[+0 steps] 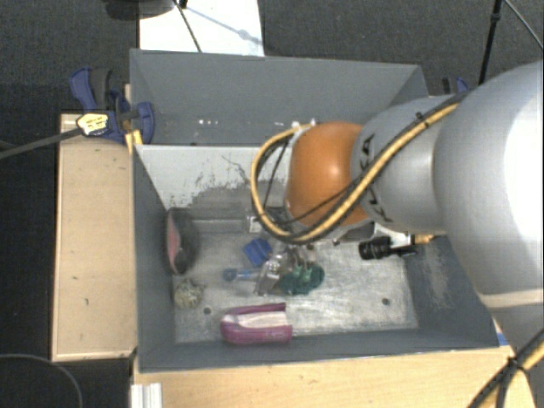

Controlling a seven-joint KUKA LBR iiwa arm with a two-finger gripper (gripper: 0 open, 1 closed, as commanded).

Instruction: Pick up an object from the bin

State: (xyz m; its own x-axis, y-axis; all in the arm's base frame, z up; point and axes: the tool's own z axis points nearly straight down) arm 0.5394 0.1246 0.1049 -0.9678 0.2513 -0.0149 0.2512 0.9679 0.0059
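Near the middle of the grey metal bin [255, 92], the gripper [279, 277] is down at the floor beneath the arm's orange wrist cover [319, 172], right against a dark green lumpy plastic thing [306, 279]. Whether it is clenched or released cannot be told. A blue plastic piece [255, 251] lies just beside it, toward the back wall. A pink and purple oblong packet [255, 325] lies along the front wall, a small speckled ball [188, 294] near the front left corner, and a black cylinder [382, 248] toward the right wall.
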